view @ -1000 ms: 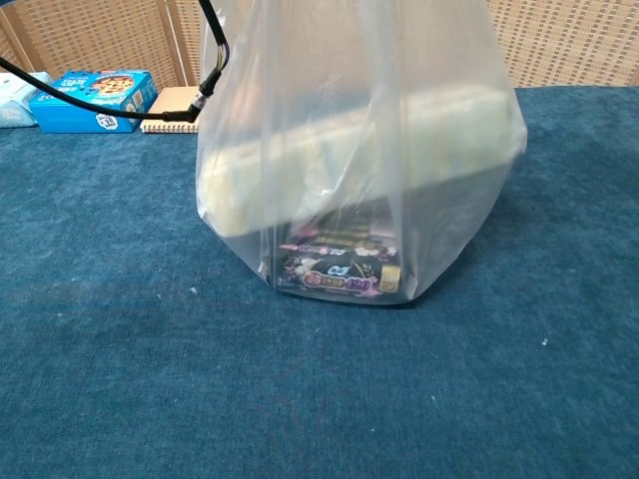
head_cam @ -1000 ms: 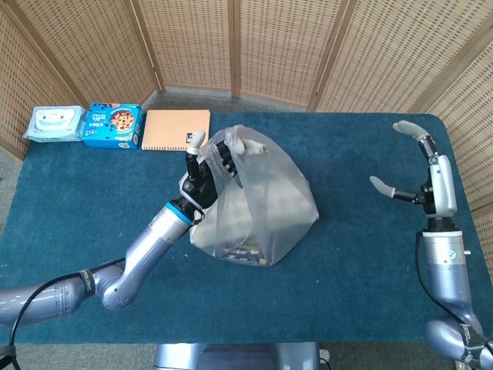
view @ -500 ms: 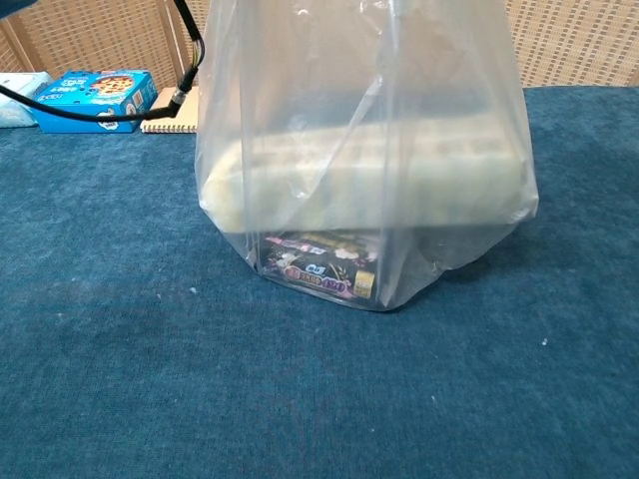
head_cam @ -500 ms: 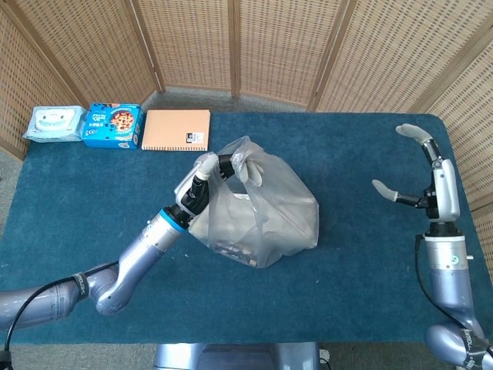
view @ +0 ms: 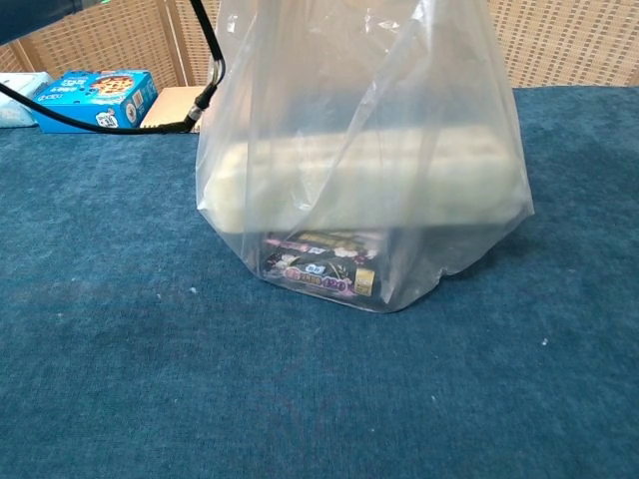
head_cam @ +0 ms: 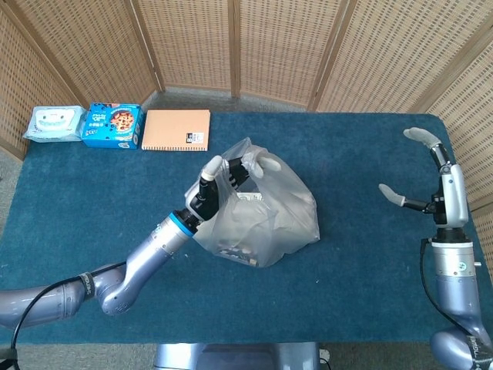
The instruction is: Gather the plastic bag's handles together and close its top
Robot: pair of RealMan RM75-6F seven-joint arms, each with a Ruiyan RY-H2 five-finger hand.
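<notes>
The left hand (head_cam: 223, 173) grips the gathered handles (head_cam: 250, 164) at the top of the clear plastic bag (head_cam: 266, 216), which sits mid-bench (head_cam: 362, 293) with a packet (view: 319, 274) inside. The right hand (head_cam: 431, 181) hovers released, fingers spread, well apart near the bench's right edge.

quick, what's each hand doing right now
Left hand: gripping the top of the bag.
Right hand: open, holding nothing.

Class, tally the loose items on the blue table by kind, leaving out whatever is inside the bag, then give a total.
Plastic bag: 1
Wet-wipes pack: 1
Blue cookie box: 1
Orange spiral notebook: 1
Total: 4
</notes>
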